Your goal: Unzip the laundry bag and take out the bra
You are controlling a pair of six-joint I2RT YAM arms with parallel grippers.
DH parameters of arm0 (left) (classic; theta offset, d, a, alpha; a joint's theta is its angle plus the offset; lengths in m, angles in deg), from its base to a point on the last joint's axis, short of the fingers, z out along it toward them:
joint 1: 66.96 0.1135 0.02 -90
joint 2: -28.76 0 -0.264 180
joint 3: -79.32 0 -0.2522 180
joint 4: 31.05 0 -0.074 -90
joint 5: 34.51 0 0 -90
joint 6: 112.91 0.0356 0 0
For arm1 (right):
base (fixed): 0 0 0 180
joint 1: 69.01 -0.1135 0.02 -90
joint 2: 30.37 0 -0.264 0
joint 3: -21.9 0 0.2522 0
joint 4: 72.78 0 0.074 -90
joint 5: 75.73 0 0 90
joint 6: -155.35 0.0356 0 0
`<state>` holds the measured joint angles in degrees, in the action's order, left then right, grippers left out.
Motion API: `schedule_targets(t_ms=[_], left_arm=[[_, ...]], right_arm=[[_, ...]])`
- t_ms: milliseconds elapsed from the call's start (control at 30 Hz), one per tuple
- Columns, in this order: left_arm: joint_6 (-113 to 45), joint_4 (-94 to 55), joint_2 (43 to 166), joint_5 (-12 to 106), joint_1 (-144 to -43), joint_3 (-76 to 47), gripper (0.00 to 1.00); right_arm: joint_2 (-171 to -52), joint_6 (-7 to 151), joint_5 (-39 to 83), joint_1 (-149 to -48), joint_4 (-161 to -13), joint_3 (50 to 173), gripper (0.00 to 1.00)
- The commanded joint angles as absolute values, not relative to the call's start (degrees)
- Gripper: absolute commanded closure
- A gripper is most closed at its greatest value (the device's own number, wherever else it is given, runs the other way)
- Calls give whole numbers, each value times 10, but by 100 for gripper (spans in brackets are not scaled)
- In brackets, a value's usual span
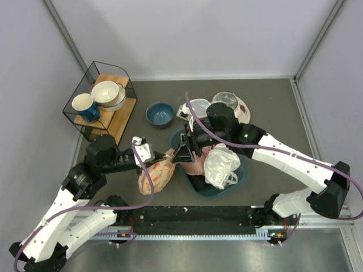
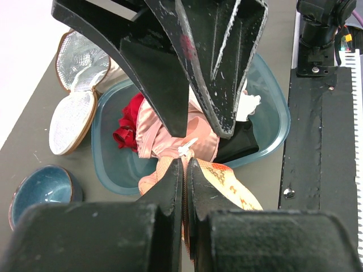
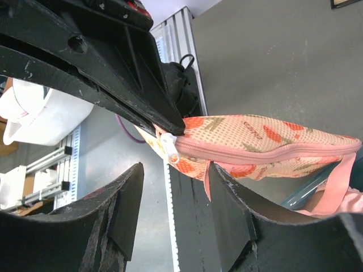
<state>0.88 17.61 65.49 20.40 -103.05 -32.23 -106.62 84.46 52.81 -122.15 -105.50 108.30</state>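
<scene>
The laundry bag (image 1: 159, 177), peach-pink with orange-red print, hangs just left of the teal basin (image 1: 243, 177). My left gripper (image 1: 163, 160) is shut on the bag's edge, as the left wrist view (image 2: 185, 165) shows with fabric (image 2: 235, 190) pinched between the fingers. My right gripper (image 1: 182, 154) is open, its fingers either side of the bag's zip end in the right wrist view (image 3: 174, 177). The white zip pull (image 3: 169, 146) sits at the closed zip's end on the bag (image 3: 255, 141), just above the gap between the jaws. The bra is hidden.
The basin (image 2: 278, 116) holds a white glossy bundle (image 1: 221, 164), a pale pink garment (image 1: 197, 165), a red item (image 2: 127, 127) and a black item (image 2: 239, 143). A beige silver-lined pouch (image 1: 227, 105), a blue bowl (image 1: 160, 113) and a wire rack with crockery (image 1: 102, 105) stand behind.
</scene>
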Motion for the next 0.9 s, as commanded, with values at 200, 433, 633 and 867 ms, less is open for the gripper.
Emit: schedule_targets(t_ms=[200,433,633,867], left_arm=[[8,143,646,195,-1030,-316,100],[8,144,647,196,-1030,-316,100],[9,144,650,194,-1030,-316,100],[10,142,651,192,-1030,-316,100]], right_arm=[[-1082,818,480,-1253,-1069,1134,53],[-1087,818,468,-1255,-1070,1149,58],[-1095,818,491,-1255,-1070,1164,61],[-1104,813,540,-1254,-1069,1184,67]])
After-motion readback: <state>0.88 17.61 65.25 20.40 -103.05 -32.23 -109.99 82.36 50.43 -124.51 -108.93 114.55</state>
